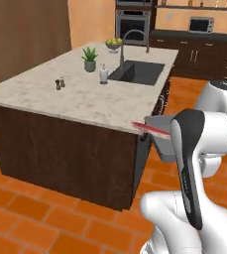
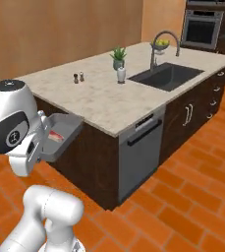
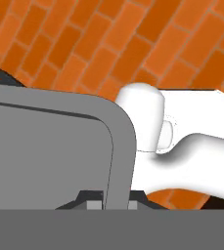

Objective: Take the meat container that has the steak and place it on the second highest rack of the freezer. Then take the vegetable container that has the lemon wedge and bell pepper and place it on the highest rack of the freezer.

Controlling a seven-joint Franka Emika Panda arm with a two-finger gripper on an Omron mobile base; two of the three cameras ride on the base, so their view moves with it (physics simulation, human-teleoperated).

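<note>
The robot arm (image 1: pixel 204 163) is built from glossy white, rounded shells joined by thick tubular links. A long dark grey-black band is set into one link in the left base view. In the right base view a dark oval panel with a small pale mark is set into the rounded white joint (image 2: pixel 11 125). The tool's (image 3: pixel 114 204) finger tips are small, dark and blocky.

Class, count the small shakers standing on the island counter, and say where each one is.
2: a dark shaker and a lighter shaker stand side by side on the island counter, left of the potted plant.
</note>
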